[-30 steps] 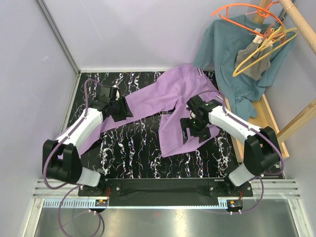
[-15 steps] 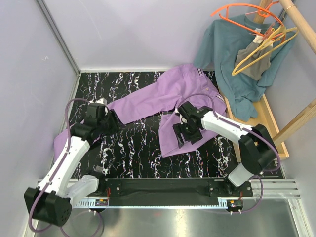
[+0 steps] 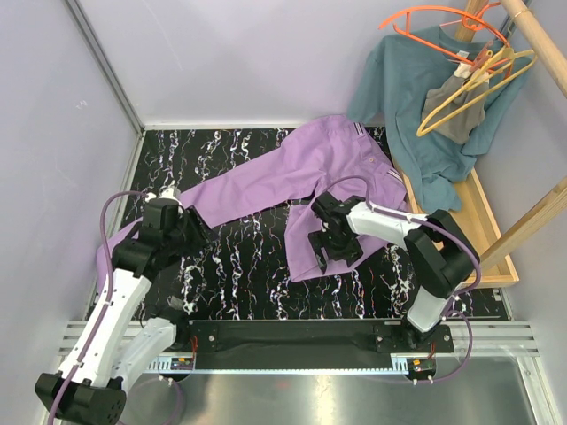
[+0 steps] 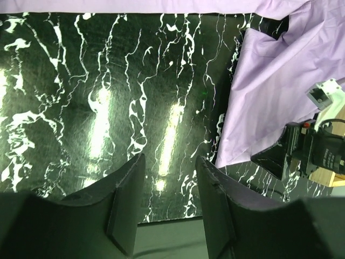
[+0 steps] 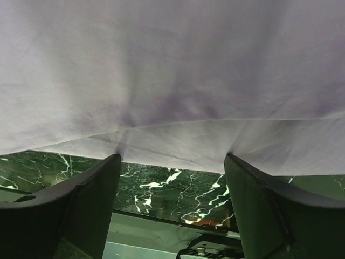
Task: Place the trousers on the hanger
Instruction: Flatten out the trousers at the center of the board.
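Note:
The lilac trousers (image 3: 306, 173) lie spread on the black marble table (image 3: 239, 283), waistband toward the back right, one leg running left and the other toward the near side. The yellow hanger (image 3: 478, 84) hangs on the rack at the back right, far from both arms. My left gripper (image 3: 188, 235) is open over bare marble (image 4: 108, 81), nothing between its fingers (image 4: 129, 199); the trousers (image 4: 280, 81) lie to its right. My right gripper (image 3: 322, 250) is open, its wide-set fingertips (image 5: 110, 162) touching the hem of the near leg (image 5: 172, 70).
A teal shirt (image 3: 416, 97), a small grey garment (image 3: 456, 111) and an orange hanger (image 3: 434, 18) hang from the wooden rack (image 3: 532, 35). A wooden base (image 3: 483, 221) borders the table's right side. Lilac walls close the left and back.
My left gripper has drawn back from the left trouser leg toward the near left and now hangs over bare marble. My right gripper slid left and nearer along the near leg to its hem.

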`<state>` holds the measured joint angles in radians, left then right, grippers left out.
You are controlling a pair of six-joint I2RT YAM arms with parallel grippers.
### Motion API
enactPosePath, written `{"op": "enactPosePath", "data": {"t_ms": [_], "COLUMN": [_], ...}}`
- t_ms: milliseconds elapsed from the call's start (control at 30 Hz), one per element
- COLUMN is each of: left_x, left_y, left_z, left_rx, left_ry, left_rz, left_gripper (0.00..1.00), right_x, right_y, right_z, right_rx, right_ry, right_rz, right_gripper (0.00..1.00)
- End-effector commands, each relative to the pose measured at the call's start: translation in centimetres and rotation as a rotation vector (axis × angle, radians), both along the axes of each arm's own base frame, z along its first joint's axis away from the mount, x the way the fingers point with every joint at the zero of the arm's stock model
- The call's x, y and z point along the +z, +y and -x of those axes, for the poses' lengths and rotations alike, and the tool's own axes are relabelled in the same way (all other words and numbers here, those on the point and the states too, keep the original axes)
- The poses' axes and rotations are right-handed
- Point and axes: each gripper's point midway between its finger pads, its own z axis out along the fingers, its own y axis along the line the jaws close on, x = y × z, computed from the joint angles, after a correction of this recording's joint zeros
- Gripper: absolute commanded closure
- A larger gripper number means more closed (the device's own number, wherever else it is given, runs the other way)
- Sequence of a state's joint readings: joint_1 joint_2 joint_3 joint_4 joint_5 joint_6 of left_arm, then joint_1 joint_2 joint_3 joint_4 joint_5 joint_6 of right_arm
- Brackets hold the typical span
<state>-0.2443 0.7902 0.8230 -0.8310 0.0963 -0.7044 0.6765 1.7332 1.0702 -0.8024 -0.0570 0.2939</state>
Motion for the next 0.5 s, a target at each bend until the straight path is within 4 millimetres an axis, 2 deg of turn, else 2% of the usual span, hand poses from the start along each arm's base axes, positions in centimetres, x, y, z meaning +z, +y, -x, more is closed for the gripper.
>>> {"op": "enactPosePath", "data": {"t_ms": [0,100,200,233,300,333,400,467], "left_x": [1.4,1.9,2.0,2.0,2.1,2.0,2.1,2.2], "left_y": [0.5,0.4,0.2,0.2,0.1,0.2,0.2,0.2], "left_z": [-0.1,-0.4,-0.6,-0.6,-0.7,-0.7,-0.8,-0.9], "left_rx": [0.0,-0.008,-0.012,-0.013,-0.016,-0.019,-0.019,-0.018], "left_ry": [-0.03,-0.032,-0.033,-0.034,-0.036,-0.034,-0.032,-0.032], "left_rz": [-0.033,-0.039,-0.029,-0.027,-0.028,-0.033,-0.035,-0.036], "left_gripper": [0.52,0.52,0.52,0.52,0.52,0.52,0.52,0.52], "right_x": [-0.4,-0.8,-1.6,-1.9,-2.2,-2.2,-1.9,-0.7], "right_y": [-0.3,-0.6,-1.5,-1.6,-1.9,-2.0,-1.9,-1.1], "right_z": [0.3,0.3,-0.1,-0.2,-0.3,-0.3,-0.5,-1.1], "right_rx": [-0.025,-0.045,-0.068,-0.071,-0.082,-0.082,-0.076,-0.065], "right_ry": [-0.005,0.002,-0.01,-0.006,-0.008,-0.009,-0.026,-0.055], "right_rz": [0.037,0.063,0.135,0.143,0.175,0.179,0.179,0.141], "right_gripper": [0.15,0.16,0.24,0.36,0.47,0.57,0.67,0.74]}}
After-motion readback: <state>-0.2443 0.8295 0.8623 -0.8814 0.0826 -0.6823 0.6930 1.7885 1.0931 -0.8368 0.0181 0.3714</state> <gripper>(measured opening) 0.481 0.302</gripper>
